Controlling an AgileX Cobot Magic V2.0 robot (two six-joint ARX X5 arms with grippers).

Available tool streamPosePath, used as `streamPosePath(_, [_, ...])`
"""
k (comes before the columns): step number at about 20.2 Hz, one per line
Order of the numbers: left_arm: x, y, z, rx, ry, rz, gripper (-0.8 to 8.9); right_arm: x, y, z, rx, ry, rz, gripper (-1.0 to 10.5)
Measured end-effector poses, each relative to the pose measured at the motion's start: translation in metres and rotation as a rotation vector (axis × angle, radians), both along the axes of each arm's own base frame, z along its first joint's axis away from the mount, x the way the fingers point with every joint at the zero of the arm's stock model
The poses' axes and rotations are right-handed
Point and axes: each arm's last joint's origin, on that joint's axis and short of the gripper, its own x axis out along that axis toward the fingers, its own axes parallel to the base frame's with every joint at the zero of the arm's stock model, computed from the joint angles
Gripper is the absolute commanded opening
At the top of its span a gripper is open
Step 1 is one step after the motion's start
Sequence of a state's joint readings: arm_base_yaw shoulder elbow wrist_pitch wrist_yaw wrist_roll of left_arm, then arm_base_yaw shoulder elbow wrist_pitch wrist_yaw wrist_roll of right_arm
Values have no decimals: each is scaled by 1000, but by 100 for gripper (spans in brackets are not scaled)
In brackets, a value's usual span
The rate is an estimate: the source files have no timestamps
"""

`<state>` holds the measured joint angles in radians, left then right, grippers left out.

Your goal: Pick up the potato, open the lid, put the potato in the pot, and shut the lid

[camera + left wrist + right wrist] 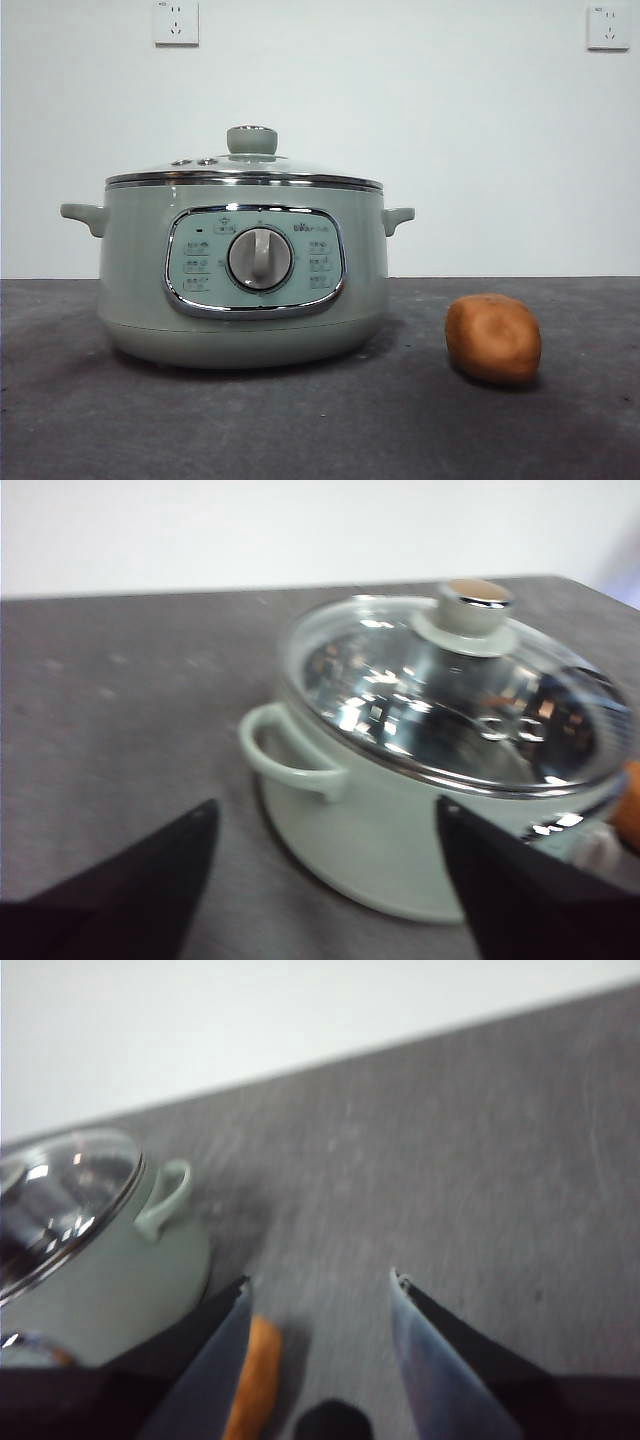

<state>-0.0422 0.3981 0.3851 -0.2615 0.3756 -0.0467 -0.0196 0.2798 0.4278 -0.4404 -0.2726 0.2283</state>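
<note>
Smooth orange-brown oval potato (493, 339) lay on the grey bench (320, 430), right of the squat sage-green electric pot (245, 270). Domed glass lid (245, 170) remained seated; nothing was done. Left gripper (325, 825) and right gripper (320, 1290) jaws stood apart, empty.

Dark grey table (300, 430) with two things resting on it.

From my front view I see a matte, slightly mottled grey tabletop running back to a pale wall. The sage-green pot (245, 290) sits directly on it, left of centre, its dial panel facing me and a soft shadow pooling around its base. The orange-brown potato (493, 338) lies on the surface to the pot's right, apart from it, with bare table between them. My left wrist camera shows the same grey surface stretching beyond the pot's side handle; my right wrist camera shows it open past the potato.
</note>
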Motion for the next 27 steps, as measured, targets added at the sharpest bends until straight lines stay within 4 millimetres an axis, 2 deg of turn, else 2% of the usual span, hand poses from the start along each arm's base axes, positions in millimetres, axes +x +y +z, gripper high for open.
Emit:
streamPosePath(2, [3, -1, 11, -12, 48, -46, 418, 0, 0, 9, 7, 75, 15, 607])
streamPosePath(4, [5, -3, 21, -26, 79, -88, 417, 2, 0, 16, 9, 146, 15, 759])
streamPosePath(8, [13, -5, 39, -52, 104, -166, 416, 7, 0, 26, 15, 259, 14, 755])
streamPosePath(11, [18, -7, 42, -86, 168, -211, 416, 13, 0, 31, 42, 309, 8, 755])
streamPosePath(16, [39, -8, 42, -149, 378, -203, 424, 33, 5, 35, 161, 407, 175, 756])
streamPosePath(18, [48, -10, 45, -146, 436, -209, 556, 48, 7, 28, 219, 499, 245, 756])
streamPosePath(20, [58, -12, 50, -127, 454, -231, 572, 61, 11, 20, 241, 618, 269, 756])
streamPosePath(24, [80, -22, 57, -105, 506, -268, 571, 92, 32, 13, 202, 785, 337, 755])
streamPosePath(27, [92, -29, 60, -104, 528, -289, 571, 113, 57, 12, 53, 858, 306, 755])
